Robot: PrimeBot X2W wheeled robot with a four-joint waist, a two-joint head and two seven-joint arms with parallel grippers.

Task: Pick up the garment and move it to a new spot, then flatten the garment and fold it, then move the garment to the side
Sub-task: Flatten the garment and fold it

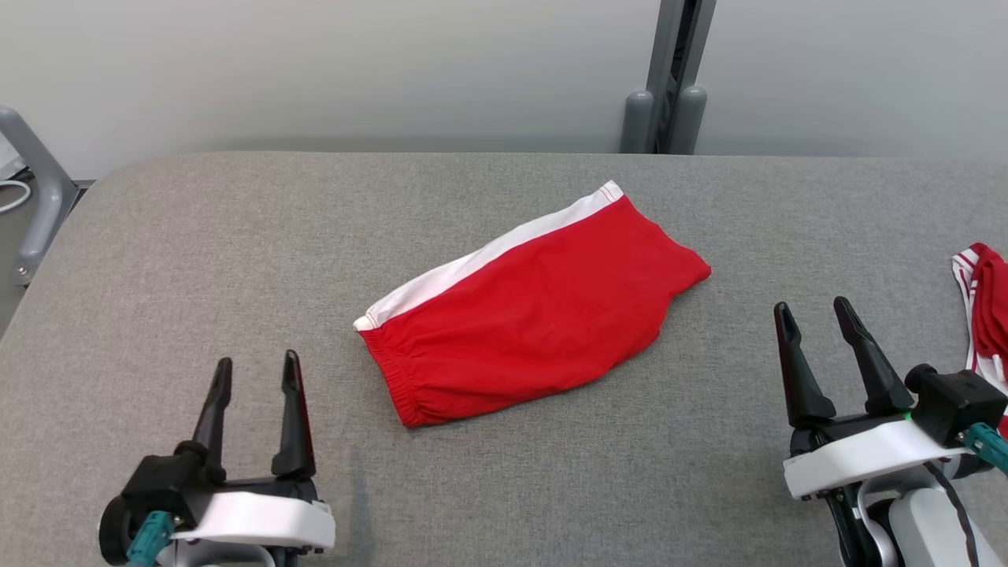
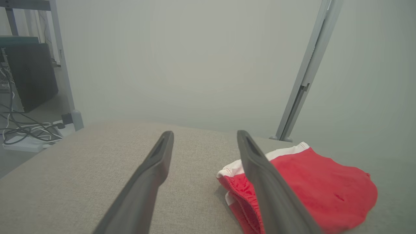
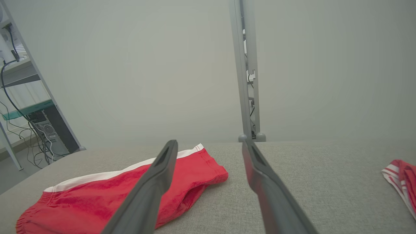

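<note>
Handling first: the red shorts (image 1: 529, 303) look like thin, soft knit. We judge them light and limp, not slippery and not fragile. They will sag and drape as soon as they are lifted, and the layers could slide apart if we pinch the top sheet alone. The best holds are the white side stripe, taken at its two ends, or the gathered elastic edge at the near-left end. A pinch should go through all the layers. The counter (image 1: 236, 236) has a grey woven cover, so dragging would probably bunch the cloth. Lifting is safer.

Look: bright red body with a white band stitched in red along the far long edge. The near-left end is puckered elastic and the right end tapers to a soft corner. They lie mostly flat with a few shallow wrinkles. In the left wrist view the near end shows more than one layer, so they seem doubled over.

Where: mid-counter, lying on a diagonal with the band side away from us. They sit between the two arms and farther out, touching neither.

The left pincer (image 1: 257, 360) is spread wide and empty, low at the near left. The right pincer (image 1: 811, 305) is also wide and empty, near right. A red-and-white striped garment (image 1: 980, 307) sits at the counter's right edge, well apart from the shorts.
</note>
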